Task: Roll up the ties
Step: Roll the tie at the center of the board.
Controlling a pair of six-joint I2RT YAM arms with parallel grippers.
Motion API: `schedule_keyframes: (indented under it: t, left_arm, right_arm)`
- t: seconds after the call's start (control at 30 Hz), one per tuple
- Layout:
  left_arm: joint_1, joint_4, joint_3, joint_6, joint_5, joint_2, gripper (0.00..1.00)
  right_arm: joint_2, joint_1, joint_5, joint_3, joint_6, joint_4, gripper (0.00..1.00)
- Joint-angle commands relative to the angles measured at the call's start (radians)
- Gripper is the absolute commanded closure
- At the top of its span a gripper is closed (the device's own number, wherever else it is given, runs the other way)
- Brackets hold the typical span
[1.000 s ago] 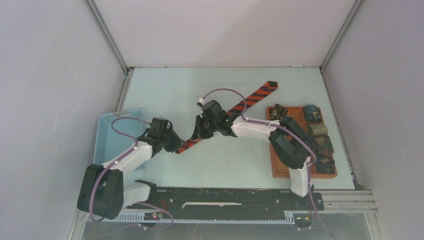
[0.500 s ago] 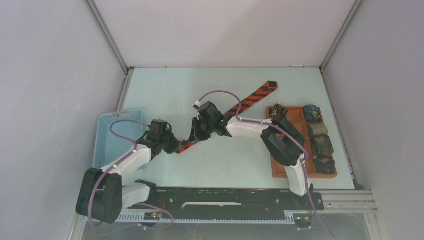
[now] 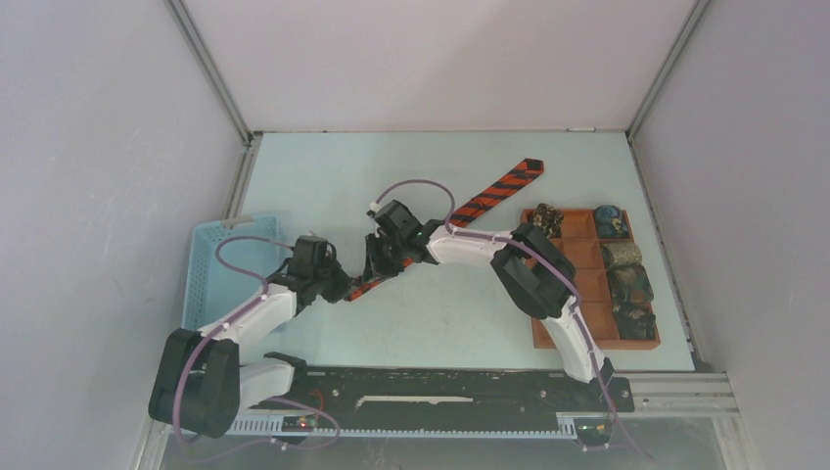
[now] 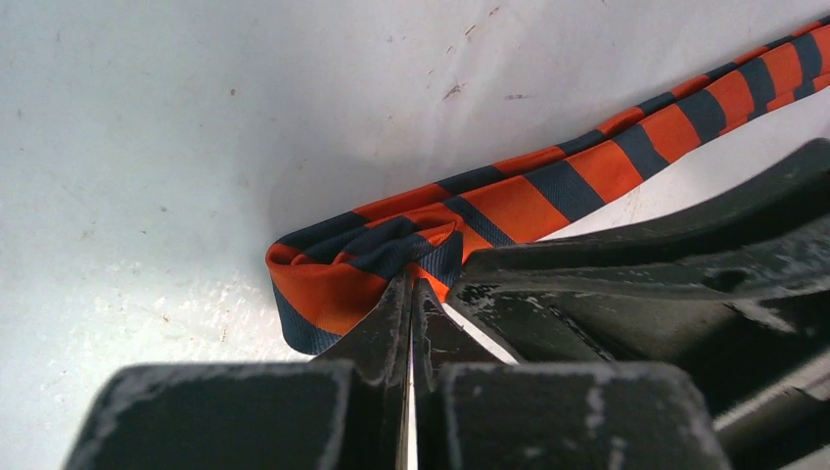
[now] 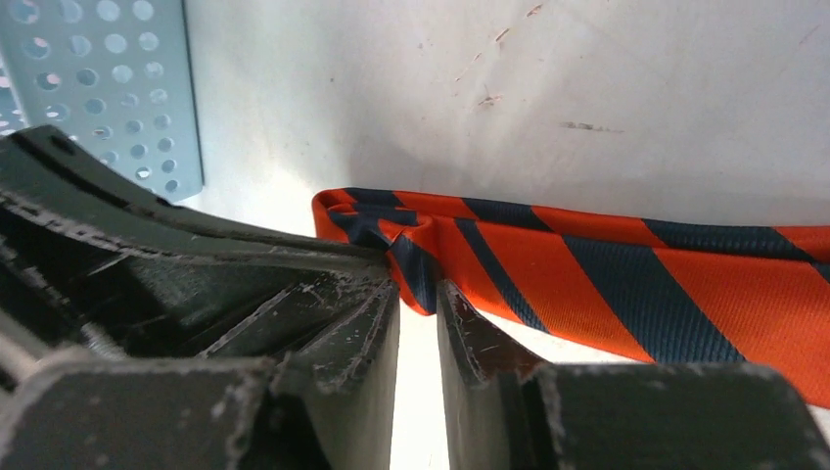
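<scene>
Left pincer pinched shut on the folded end of striped tie. Right pincer narrowly parted, tips right at same fold. Tie stretches away from both across surface. Basket on left pincer's outer side.

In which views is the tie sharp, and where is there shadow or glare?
Left wrist: tie sharp, with a soft shadow on the table behind it. Right wrist: tie sharp, table blown out to white beside it. Top: even light, no glare, tie small but clear.
</scene>
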Motion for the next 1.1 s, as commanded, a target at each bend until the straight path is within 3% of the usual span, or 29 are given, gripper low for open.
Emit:
schedule_keyframes:
  t: [0.0, 0.17, 0.33, 0.5, 0.63, 0.83, 1.07]
  left_arm:
    - [-0.005, 0.024, -0.004, -0.004, 0.004, -0.018, 1.0]
    - [-0.004, 0.028, -0.004, -0.002, 0.008, -0.019, 1.0]
    - [-0.005, 0.025, -0.006, -0.001, 0.006, -0.031, 1.0]
    - [-0.003, -0.012, 0.007, 0.004, -0.007, -0.067, 0.73]
    - [-0.001, -0.11, 0.028, 0.003, -0.033, -0.137, 0.64]
    - [0.03, -0.211, 0.015, -0.004, -0.08, -0.266, 0.61]
    - [0.073, -0.226, -0.03, -0.001, -0.089, -0.289, 0.62]
  right_arm:
    - [0.031, 0.009, -0.01, 0.07, -0.027, -0.044, 0.76]
    - [0.056, 0.01, -0.018, 0.089, -0.028, -0.058, 0.77]
    - [0.068, 0.011, -0.029, 0.091, -0.027, -0.055, 0.91]
    - [0.068, 0.009, -0.025, 0.089, -0.042, -0.062, 1.0]
    - [0.069, -0.002, -0.018, 0.091, -0.067, -0.078, 1.0]
    - [0.067, -0.014, -0.029, 0.091, -0.1, -0.084, 1.0]
    - [0.089, -0.02, -0.059, 0.112, -0.122, -0.09, 1.0]
